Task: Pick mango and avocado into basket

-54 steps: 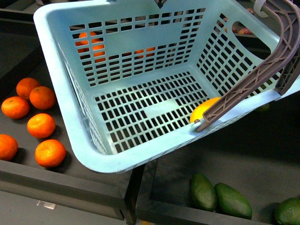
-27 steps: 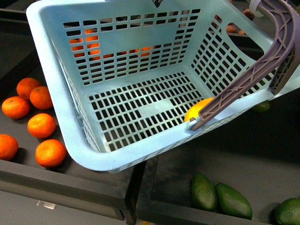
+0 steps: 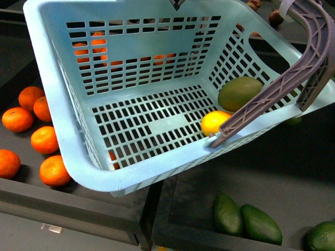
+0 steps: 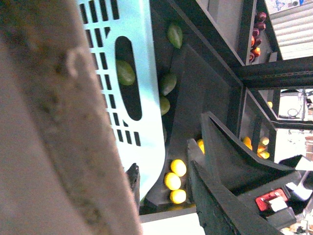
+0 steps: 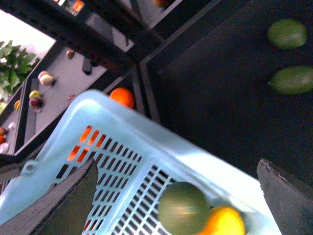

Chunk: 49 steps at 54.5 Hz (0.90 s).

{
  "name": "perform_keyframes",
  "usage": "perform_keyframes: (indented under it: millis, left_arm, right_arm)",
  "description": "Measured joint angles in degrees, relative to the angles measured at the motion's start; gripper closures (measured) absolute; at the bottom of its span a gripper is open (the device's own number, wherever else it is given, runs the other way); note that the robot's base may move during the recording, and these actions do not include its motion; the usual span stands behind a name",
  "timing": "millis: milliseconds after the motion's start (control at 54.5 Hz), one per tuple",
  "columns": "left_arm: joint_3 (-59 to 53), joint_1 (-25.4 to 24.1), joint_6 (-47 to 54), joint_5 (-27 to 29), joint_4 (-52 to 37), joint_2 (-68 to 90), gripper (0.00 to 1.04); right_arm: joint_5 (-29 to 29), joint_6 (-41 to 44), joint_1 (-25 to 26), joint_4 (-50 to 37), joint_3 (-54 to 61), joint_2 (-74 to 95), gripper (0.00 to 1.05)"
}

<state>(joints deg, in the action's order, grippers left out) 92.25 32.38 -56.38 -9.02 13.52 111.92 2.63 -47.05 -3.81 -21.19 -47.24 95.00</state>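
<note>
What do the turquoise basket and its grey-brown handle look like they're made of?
The basket looks like moulded plastic, smooth with a slight sheen: even light turquoise colour, neat slotted walls and floor, rounded rim. The handle also seems to be plastic, matte grey-brown, with moulded ribbing along its length.

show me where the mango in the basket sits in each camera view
Front view: the mango lies on the basket floor, near the handle, next to the avocado.
Left wrist view: not in it; the yellow fruits there lie outside the basket.
Right wrist view: the mango is inside the basket, against the avocado.
Shared landmark: the basket's slotted turquoise wall, in all three views.
</note>
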Motion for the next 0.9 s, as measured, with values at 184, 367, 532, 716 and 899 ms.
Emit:
perform_keyframes:
  millis: [184, 367, 532, 716, 899]
  left_arm:
    - [0.0, 0.0, -0.4, 0.0, 0.0, 0.0, 0.72]
    - [0.0, 0.0, -0.1, 0.0, 0.0, 0.0, 0.72]
    - [0.0, 0.0, -0.5, -0.6, 0.0, 0.1, 0.72]
    - [0.0, 0.0, 0.0, 0.3, 0.0, 0.1, 0.72]
    - [0.0, 0.0, -0.5, -0.2, 0.0, 0.1, 0.72]
  right_arm:
    - [-1.5, 19.0, 4.3, -19.7, 14.3, -12.2, 0.25]
    - [-2.5, 41.2, 3.9, -28.7, 27.8, -26.6, 0.55]
    - [-2.7, 45.4, 3.8, -28.4, 33.8, -31.0, 0.83]
    - [-2.4, 46.4, 3.8, -26.3, 38.3, -38.0, 1.02]
    - [-2.5, 46.7, 3.8, -22.5, 41.7, -45.0, 1.02]
